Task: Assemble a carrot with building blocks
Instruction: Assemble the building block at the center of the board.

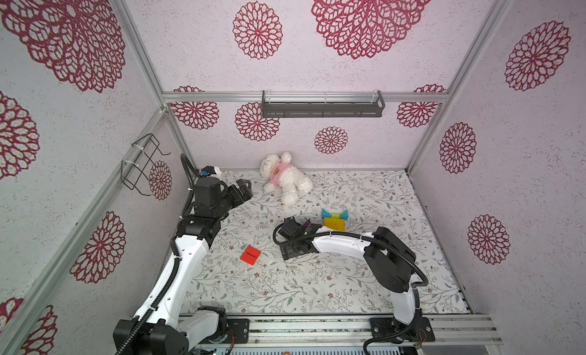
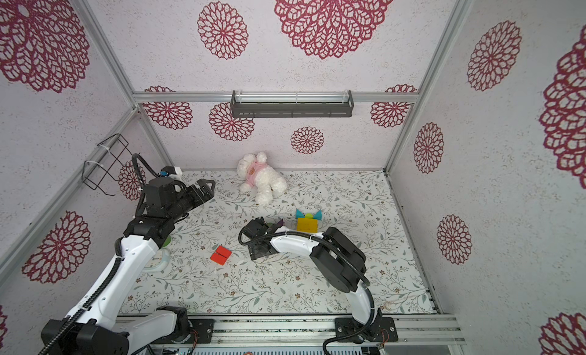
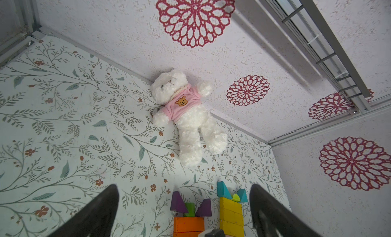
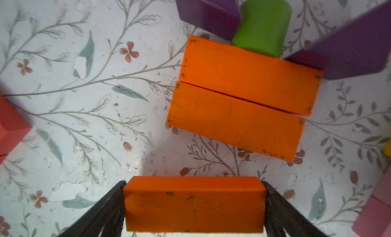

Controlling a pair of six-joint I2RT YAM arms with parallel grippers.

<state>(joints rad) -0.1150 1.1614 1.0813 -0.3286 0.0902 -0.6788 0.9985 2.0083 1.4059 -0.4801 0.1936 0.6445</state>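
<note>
Between fingers (image 4: 112, 204) of right gripper (image 4: 193, 184), orange bar (image 4: 194, 204) pinched endwise, left gripper (image 3: 183, 187) spread wide

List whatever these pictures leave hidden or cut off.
- Orange bars, including the one in the right gripper: hidden in both top views under the right arm.
- Pink blocks, red block: cut by the right wrist view's edges.
- Pale object: mostly behind the left arm in a top view; kind unclear.

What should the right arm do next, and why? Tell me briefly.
Probably slide the third orange bar, clamped end to end in the right gripper, forward against the two orange bars lying side by side by the green cylinder; a gap separates them.
</note>
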